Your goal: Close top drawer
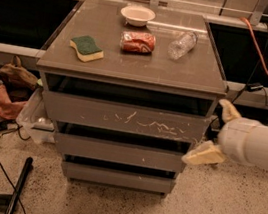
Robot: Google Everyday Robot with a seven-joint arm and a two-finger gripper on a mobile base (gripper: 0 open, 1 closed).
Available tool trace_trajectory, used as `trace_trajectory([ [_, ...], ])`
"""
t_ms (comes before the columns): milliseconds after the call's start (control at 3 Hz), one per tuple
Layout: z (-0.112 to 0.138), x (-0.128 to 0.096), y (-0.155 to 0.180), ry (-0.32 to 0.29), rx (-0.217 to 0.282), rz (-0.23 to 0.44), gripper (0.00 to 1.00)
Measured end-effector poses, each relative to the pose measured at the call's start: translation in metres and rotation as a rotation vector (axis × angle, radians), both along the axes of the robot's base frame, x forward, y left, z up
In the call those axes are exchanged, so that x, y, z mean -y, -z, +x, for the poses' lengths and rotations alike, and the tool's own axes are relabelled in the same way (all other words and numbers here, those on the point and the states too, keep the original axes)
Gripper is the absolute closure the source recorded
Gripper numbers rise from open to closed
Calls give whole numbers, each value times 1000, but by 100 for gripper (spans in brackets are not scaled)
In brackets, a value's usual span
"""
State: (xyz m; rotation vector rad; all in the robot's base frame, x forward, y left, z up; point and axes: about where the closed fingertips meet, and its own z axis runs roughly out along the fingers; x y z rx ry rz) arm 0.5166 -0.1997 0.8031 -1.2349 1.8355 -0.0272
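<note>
Though pulled partway out, the top drawer sits just left of the hand.
Up-left of the hand, the desk carries a sponge, bowl, soda can and plastic bottle; the hand's two fingers are spread wide beside the drawer's right end, holding nothing.

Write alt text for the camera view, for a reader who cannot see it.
The scratched top drawer of a grey cabinet stands pulled out, with the robot's open hand beside its right end. On top lie a sponge, a can, a bottle and a white bowl.
</note>
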Motion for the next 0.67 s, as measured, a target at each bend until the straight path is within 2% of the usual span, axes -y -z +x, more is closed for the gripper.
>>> trace_trajectory([
  [333,-16,54,-67,138,82,-61,0],
  [667,-19,58,-74,153,89,-65,0],
])
